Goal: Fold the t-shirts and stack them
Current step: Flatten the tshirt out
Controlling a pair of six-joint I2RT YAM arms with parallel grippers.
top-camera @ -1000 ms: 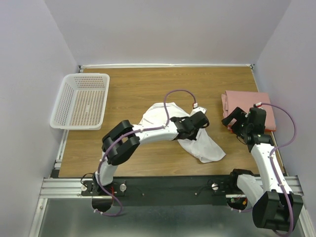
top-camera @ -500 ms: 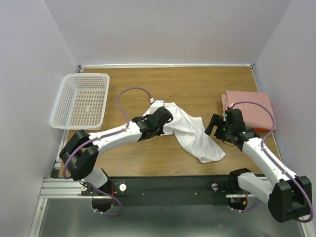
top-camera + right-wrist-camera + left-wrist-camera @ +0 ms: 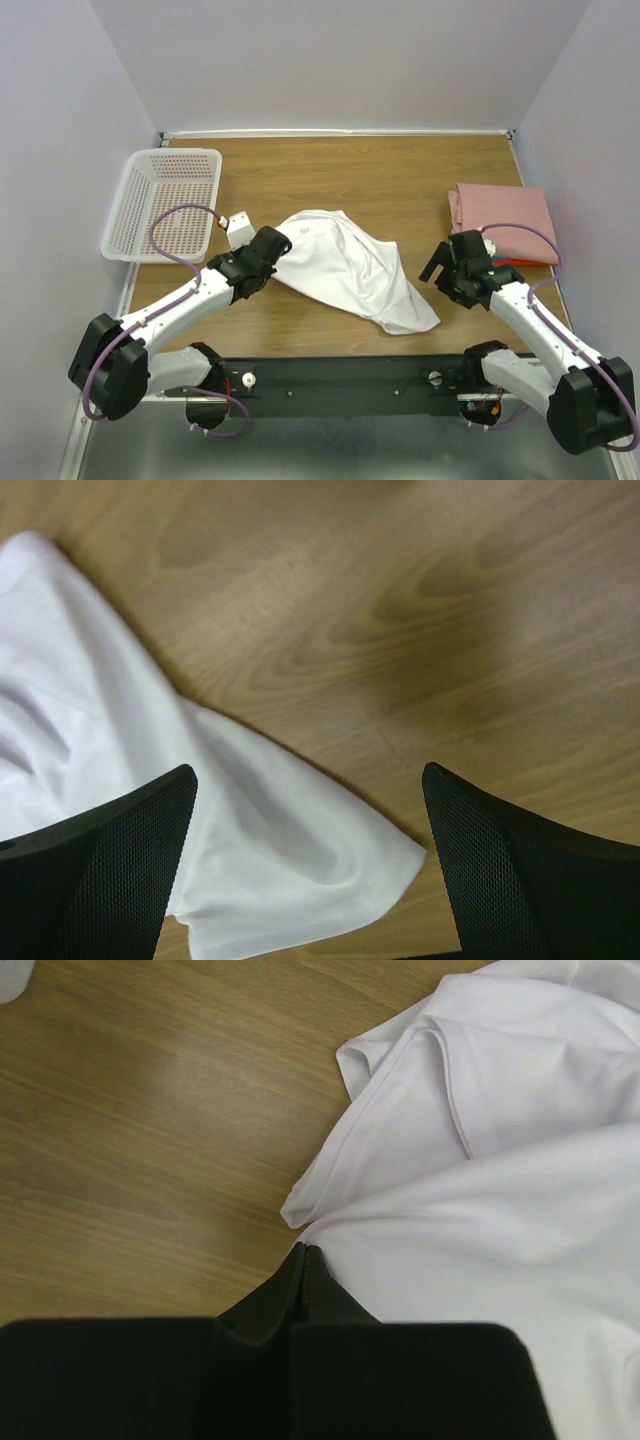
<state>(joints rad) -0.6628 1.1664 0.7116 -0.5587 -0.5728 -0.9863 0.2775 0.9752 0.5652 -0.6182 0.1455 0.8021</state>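
The white t-shirt (image 3: 350, 265) lies crumpled and partly spread on the wooden table (image 3: 400, 180). My left gripper (image 3: 275, 247) is shut on its left edge. In the left wrist view the closed tips (image 3: 303, 1252) pinch the cloth (image 3: 480, 1160). My right gripper (image 3: 441, 268) is open and empty just right of the shirt. In the right wrist view its gripper (image 3: 310, 820) straddles the shirt's corner (image 3: 280, 870) from above. The folded pink shirt (image 3: 505, 210) lies at the right. A thin red-orange edge (image 3: 510, 261) shows at its near side. A thin blue edge shows there too.
A white perforated basket (image 3: 165, 205) stands at the far left of the table. Grey walls close in the table on three sides. The right arm's purple cable loops over the pink shirt's near edge.
My left gripper has moved left with the white shirt's edge, dragging and spreading the shirt. My right gripper has moved from the pink shirt to the white shirt's right corner.
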